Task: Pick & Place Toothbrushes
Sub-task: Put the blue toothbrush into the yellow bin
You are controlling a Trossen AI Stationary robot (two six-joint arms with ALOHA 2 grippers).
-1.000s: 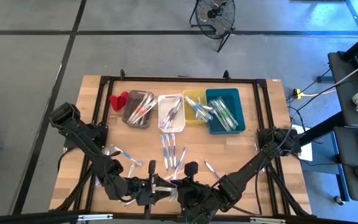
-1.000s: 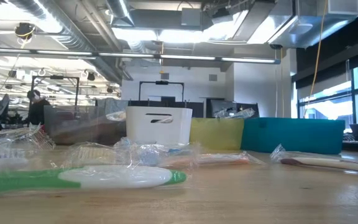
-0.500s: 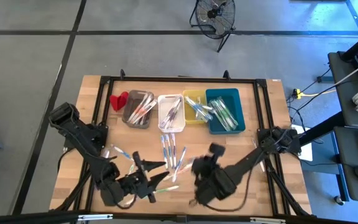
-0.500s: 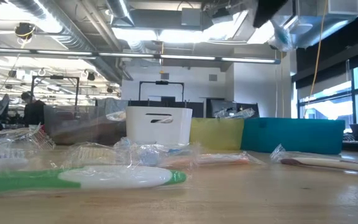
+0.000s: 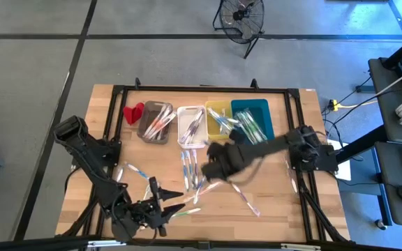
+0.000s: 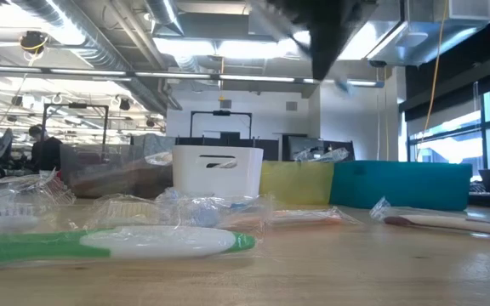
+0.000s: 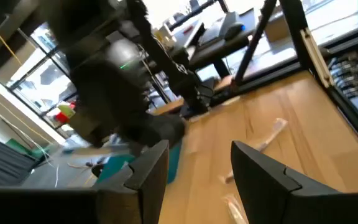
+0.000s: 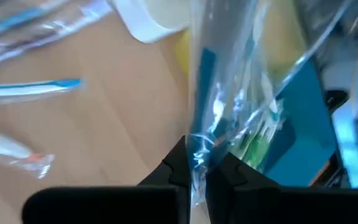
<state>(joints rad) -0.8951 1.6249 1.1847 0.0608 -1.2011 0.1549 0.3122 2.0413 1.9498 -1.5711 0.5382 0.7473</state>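
My right gripper hangs above the table's middle, just near of the bins, shut on a toothbrush in a clear wrapper. My left gripper is open and empty near the table's near edge; its fingers stand apart in the left wrist view. Several wrapped toothbrushes lie flat on the wood, and a green and white one lies close in the low view. More toothbrushes lie in the grey, white, yellow and teal bins. My right gripper pinches the clear wrapper at one end between its two fingertips. The wrapped toothbrush reaches out past the fingertips, clear of the table, over the wood and the bins' near edges.
A small red object lies left of the grey bin. Loose toothbrushes lie at the left and at the near right. A black frame runs round the table. My right arm shows dark at the top of the low view.
My right gripper has left the table's near edge, next to my left gripper, and gone toward the far edge and the bins, carrying the wrapped toothbrush clear of the table. My left gripper has drawn back a little toward the table's left.
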